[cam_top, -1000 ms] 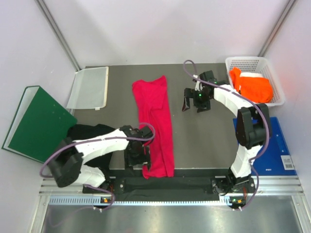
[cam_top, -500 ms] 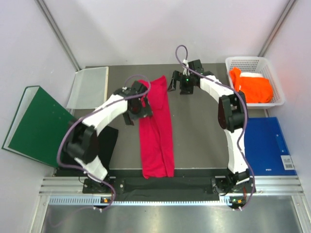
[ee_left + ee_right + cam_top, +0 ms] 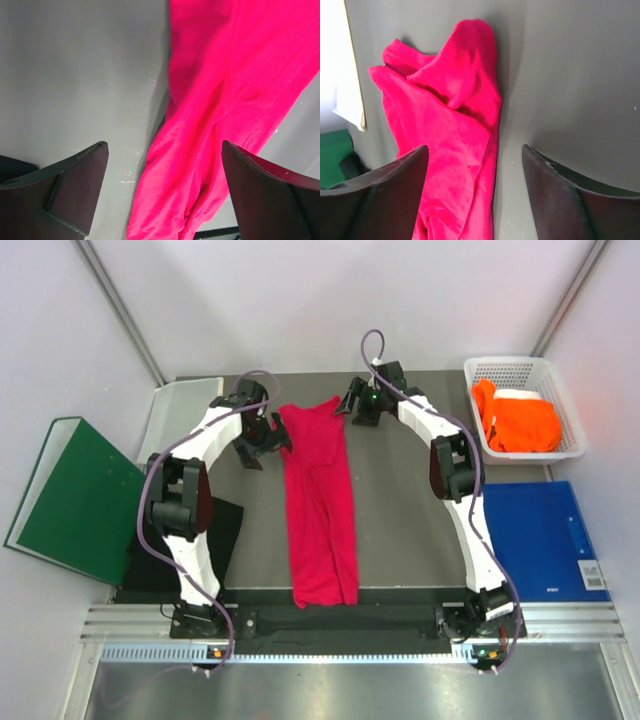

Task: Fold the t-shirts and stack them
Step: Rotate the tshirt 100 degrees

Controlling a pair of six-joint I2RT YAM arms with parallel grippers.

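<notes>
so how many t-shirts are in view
3. The crimson-pink t-shirt lies lengthwise mid-table; the black t-shirt sits at the near left, partly hidden; the orange t-shirt is in the white basket, which may hide more.

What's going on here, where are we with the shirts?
Both arms reach to the far end of the crimson-pink t-shirt, which lies folded into a long strip. The left gripper and right gripper hang open over its far corners, gripping nothing. The black t-shirt lies to the left; the orange t-shirt sits in the white basket. Nothing is stacked yet.
</notes>
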